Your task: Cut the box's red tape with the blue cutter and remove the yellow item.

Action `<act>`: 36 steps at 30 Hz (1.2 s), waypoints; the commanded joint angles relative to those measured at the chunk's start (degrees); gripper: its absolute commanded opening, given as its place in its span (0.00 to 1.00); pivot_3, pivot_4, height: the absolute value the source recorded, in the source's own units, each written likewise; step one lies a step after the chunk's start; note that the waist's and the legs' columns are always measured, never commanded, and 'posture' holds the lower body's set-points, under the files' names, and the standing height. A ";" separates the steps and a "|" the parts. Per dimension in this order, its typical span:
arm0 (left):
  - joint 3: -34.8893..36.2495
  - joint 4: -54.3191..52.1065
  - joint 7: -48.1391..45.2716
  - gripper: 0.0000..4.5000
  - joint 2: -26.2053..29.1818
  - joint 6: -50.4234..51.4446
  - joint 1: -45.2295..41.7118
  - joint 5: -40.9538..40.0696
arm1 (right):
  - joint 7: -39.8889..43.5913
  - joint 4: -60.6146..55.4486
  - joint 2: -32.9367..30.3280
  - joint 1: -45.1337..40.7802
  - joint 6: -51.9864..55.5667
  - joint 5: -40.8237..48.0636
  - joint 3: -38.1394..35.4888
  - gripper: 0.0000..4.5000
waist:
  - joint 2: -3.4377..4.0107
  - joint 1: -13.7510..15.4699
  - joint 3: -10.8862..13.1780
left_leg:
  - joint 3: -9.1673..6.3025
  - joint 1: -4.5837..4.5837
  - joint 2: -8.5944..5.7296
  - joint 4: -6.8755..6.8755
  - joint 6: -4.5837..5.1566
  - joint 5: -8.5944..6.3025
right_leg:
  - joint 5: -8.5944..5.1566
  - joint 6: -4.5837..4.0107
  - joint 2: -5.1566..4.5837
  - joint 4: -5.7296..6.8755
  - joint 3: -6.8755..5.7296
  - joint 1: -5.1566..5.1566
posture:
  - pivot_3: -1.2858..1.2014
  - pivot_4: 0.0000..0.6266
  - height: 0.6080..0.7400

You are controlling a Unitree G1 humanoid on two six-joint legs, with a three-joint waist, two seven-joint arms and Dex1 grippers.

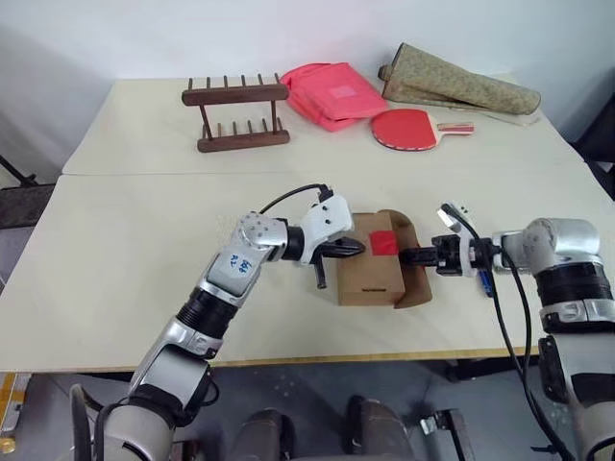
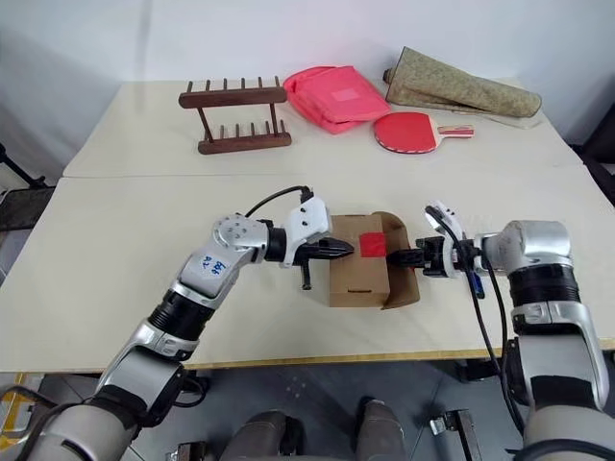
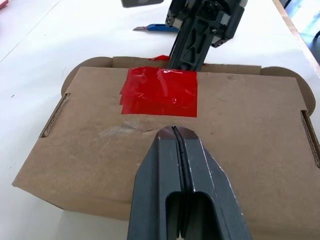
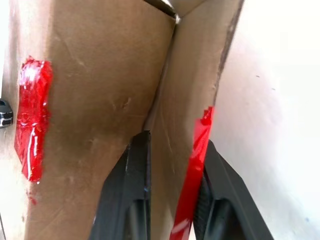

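1. Box (image 1: 370, 272) sits near the front middle of the near table (image 1: 115, 279), between the two grippers.
2. Red tape (image 3: 160, 92) is a patch on the box top. A second strip of it runs along the edge of the opened side flap (image 1: 415, 267), seen in the right wrist view.
3. Left gripper (image 1: 354, 249): fingers pressed together, nothing between them, tip resting on the box top just short of the tape.
4. Right gripper (image 1: 411, 255): fingers straddle the opened side flap on the box's right, one on each face, closing on the flap.
5. Blue cutter (image 3: 152, 28) lies flat on the table beyond the box's right side, near the right wrist, not held.
6. Yellow ball: can't tell where it is.
7. Far table: wooden rack (image 1: 236, 112), pink bag (image 1: 330, 93), red paddle (image 1: 413, 128), patterned roll (image 1: 459, 84), all well apart from the box.
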 commanded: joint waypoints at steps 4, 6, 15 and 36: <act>-0.73 -1.09 -2.90 0.00 2.59 -0.83 3.60 -1.20 | 5.06 3.98 1.25 -1.76 0.91 -3.36 6.03 0.13 | -0.04 -0.52 -0.02 | -0.03 0.22 0.01 -0.10 -0.07 -0.03 | -0.01 -0.02 -0.01 0.22 0.03 0.05 | 0.52 0.24 1.00; -0.72 -1.88 -4.12 0.00 3.12 -2.10 4.56 -2.09 | 5.18 4.37 1.08 -2.32 1.81 -3.48 5.51 0.01 | -0.04 -0.55 -0.02 | -0.02 0.27 0.03 -0.17 -0.11 -0.03 | -0.04 -0.08 -0.02 0.23 0.04 0.04 | 0.52 0.24 1.00; -0.07 1.98 -5.30 0.00 -0.30 -8.56 6.87 -5.00 | 1.13 -2.93 -4.77 -7.66 15.36 -1.16 1.03 0.01 | 0.17 0.98 0.10 | -0.13 0.13 -0.01 -0.14 -0.17 -0.05 | -0.08 -0.14 -0.11 0.23 -0.01 -0.05 | 0.52 0.24 1.00; 0.99 13.42 8.63 0.00 -15.11 -22.47 8.08 -1.08 | 1.79 -13.15 -22.36 -32.44 18.78 13.50 31.49 0.01 | 0.24 2.34 0.20 | 0.14 -0.89 -0.12 -0.21 -0.02 -0.02 | -0.03 -0.06 -0.19 -0.06 -0.07 -1.08 | 0.52 0.24 1.00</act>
